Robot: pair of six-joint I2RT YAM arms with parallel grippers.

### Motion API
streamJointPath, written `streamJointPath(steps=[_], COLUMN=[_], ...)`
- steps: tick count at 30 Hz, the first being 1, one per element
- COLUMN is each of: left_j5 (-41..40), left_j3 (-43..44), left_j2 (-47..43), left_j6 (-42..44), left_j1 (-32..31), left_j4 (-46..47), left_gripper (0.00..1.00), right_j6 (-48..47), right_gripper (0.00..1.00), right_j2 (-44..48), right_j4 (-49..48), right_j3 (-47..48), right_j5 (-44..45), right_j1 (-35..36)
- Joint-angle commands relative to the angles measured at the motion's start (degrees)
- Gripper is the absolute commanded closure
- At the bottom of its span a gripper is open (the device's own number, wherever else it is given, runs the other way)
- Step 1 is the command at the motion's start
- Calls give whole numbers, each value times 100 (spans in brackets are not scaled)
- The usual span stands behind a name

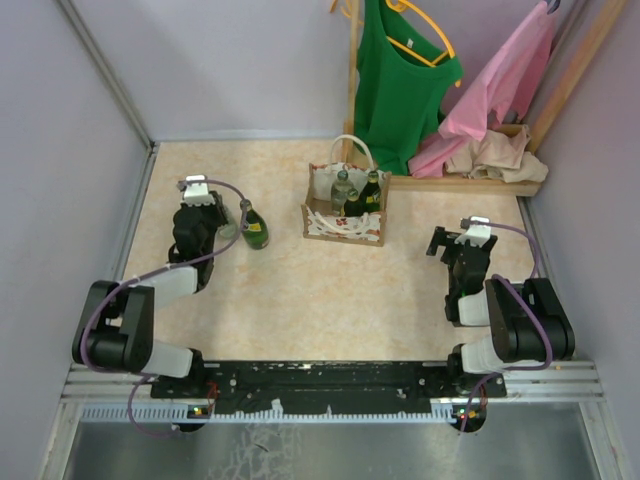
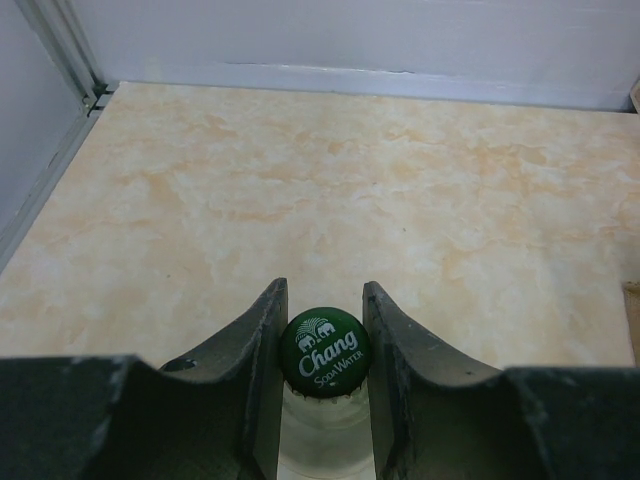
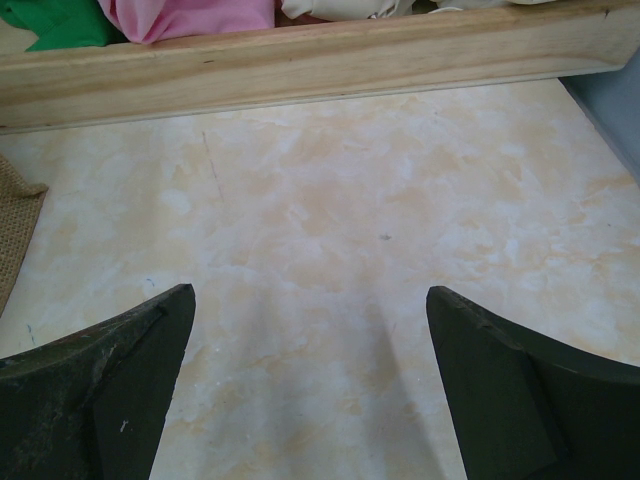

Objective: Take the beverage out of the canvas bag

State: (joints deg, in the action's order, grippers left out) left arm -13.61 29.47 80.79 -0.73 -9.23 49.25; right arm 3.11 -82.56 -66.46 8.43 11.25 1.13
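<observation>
Now, on the marbled table:
Left gripper [image 2: 323, 345]: its dark fingers [image 2: 262, 350] sit narrow on either side of a clear bottle [image 2: 322, 430], pressed close against the green cap [image 2: 325, 351] printed "Chang Soda Water". In the overhead view this gripper [image 1: 226, 228] lies at centre left of the frame, low over the tabletop.
Green bottle [image 1: 254, 231]: stands on the table [image 1: 300, 290] just right of the left gripper, well left of the bag. Whether the fingers touch it cannot be told from above.
Canvas bag [image 1: 345, 212]: upright at upper centre of the overhead frame, one white loop handle [image 1: 352, 150] raised, the other drooping over the front, red-and-dark print facing the arms. Three bottles remain inside, a clear one [image 1: 342, 188] and two dark green ones [image 1: 371, 192], necks above the rim.
Right gripper [image 3: 310, 390]: fingers spread wide over bare table, holding nothing; at centre right of the overhead frame [image 1: 455, 240], well apart from the bag.
Backdrop: a wooden rack base [image 3: 300, 65] crosses the top of the right wrist view; a green top [image 1: 400, 80] and a pink garment [image 1: 500, 90] hang at upper right, over a beige cloth heap [image 1: 495, 155].
</observation>
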Motion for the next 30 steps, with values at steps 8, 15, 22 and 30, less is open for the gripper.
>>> streamJointPath(steps=[8, 15, 22, 30], left_j5=[245, 237, 723, 2610], left_j3=[479, 545, 1221, 2726], left_j2=[-75, -213, -557, -337], left_j6=[-187, -184, -320, -272], left_j1=[36, 36, 28, -480], left_j4=[63, -127, -822, -2312], left_gripper=[47, 31, 31, 31], right_j6=[-67, -71, -72, -65], right_gripper=[1, 1, 1, 1], right_j2=[-14, -14, -12, -14], right_j4=[-315, -315, -315, -315], right_j3=[201, 203, 203, 199], right_j5=[32, 30, 30, 34], right_j1=[54, 49, 54, 49])
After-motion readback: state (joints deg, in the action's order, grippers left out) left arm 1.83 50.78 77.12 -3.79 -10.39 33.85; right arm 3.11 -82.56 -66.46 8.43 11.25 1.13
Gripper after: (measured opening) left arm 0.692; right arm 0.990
